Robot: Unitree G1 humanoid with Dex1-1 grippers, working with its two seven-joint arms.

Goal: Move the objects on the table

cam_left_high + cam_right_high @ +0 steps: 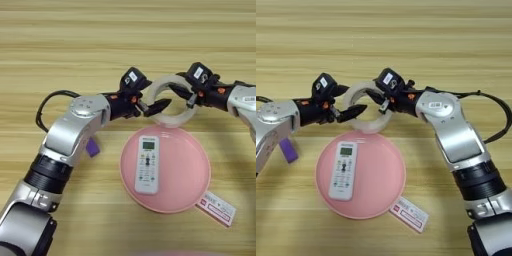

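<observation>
You've got a pink plate (187, 172) sitting on the table (100, 40), a bit toward the near edge, and the only thing in it is the white remote (147, 164), lying lengthwise on the plate's left half with its little screen pointing at the far edge. A red-and-white card (216, 208) pokes out beside the plate's near right rim, touching or maybe tucked slightly under it.

The clear tape roll (172, 120) is just past the plate's far rim, and both claws are at it. Your left claw (152, 102) comes in from the left with one finger inside the ring and the other over the outside, so it straddles the roll's left wall but isn't clamped yet. Your right claw (381, 102) mirrors it from the right and looks pinched on the right wall, though that one's harder to read, so take it loosely. Whether the roll rests on the table or is lifted, you can't tell.

Both forearms lie low and nearly level, elbows out toward the side edges. The purple block (288, 149) lies flat by the left elbow, well apart from the plate.
</observation>
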